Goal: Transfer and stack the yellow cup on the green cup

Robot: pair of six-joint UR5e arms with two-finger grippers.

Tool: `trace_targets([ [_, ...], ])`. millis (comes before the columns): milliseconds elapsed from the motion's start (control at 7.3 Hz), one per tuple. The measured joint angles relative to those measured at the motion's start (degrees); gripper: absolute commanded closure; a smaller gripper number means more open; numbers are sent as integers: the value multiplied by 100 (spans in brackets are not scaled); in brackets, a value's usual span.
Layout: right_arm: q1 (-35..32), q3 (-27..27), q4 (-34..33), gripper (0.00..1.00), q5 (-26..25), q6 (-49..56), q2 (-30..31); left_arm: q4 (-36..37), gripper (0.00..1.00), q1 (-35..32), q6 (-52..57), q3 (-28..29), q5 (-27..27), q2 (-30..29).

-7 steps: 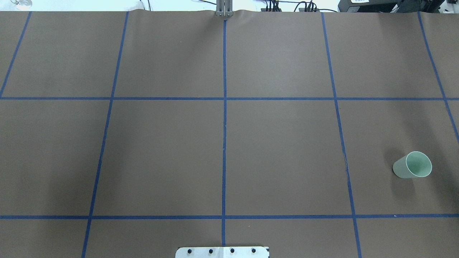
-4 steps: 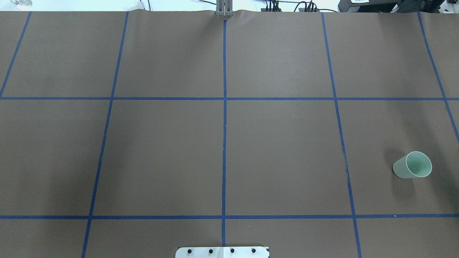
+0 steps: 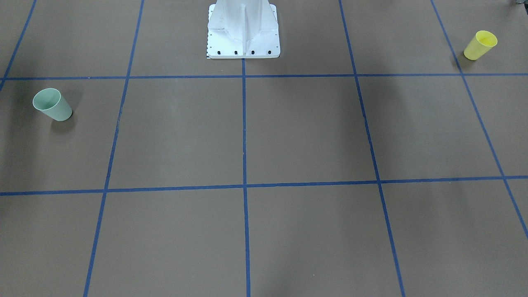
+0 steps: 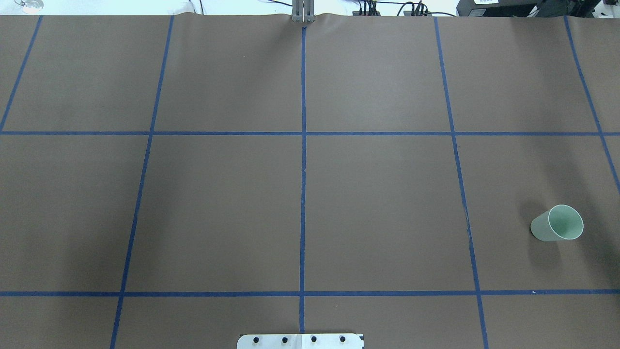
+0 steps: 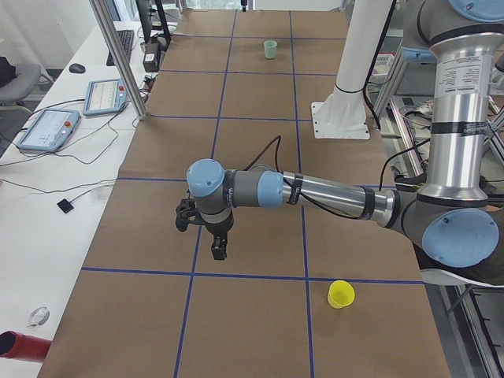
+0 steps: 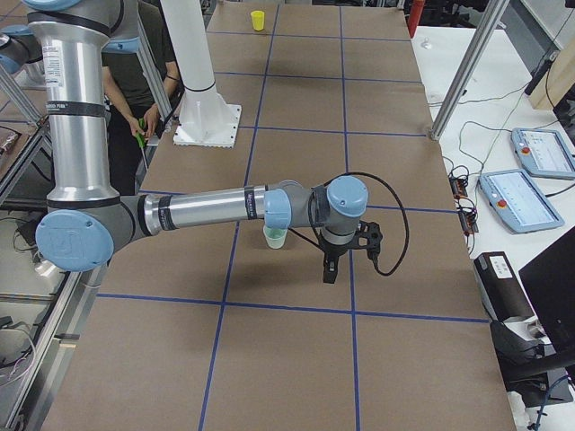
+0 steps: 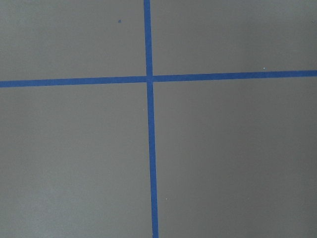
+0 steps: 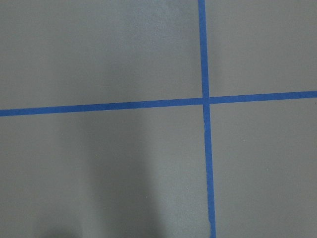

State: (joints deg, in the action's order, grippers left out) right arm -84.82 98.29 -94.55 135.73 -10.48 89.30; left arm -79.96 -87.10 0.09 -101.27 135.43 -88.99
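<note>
The yellow cup (image 3: 479,45) stands upright near the table's end on my left, also seen in the side views (image 5: 341,294) (image 6: 258,20); it lies outside the overhead view. The green cup (image 4: 557,223) stands upright far to my right (image 3: 53,105) (image 5: 270,49) (image 6: 275,237). My left gripper (image 5: 216,252) hangs above the table, about a grid square from the yellow cup. My right gripper (image 6: 329,272) hangs about a grid square from the green cup and clear of it. Both grippers show only in side views, so I cannot tell if they are open or shut. Both wrist views show only brown cover and blue tape.
The robot's white pedestal base (image 3: 243,33) sits at the table's near edge (image 4: 300,341). A person (image 6: 144,72) sits behind it. Tablets (image 5: 47,130) (image 6: 526,197), cables and metal posts (image 5: 118,59) line the side bench. Blue tape divides the brown table cover (image 4: 378,208).
</note>
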Motion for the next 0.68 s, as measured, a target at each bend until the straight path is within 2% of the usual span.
trace_targets([
  [685, 48, -10, 1, 0, 18, -37, 4, -2, 0, 1, 0, -48, 5, 11],
])
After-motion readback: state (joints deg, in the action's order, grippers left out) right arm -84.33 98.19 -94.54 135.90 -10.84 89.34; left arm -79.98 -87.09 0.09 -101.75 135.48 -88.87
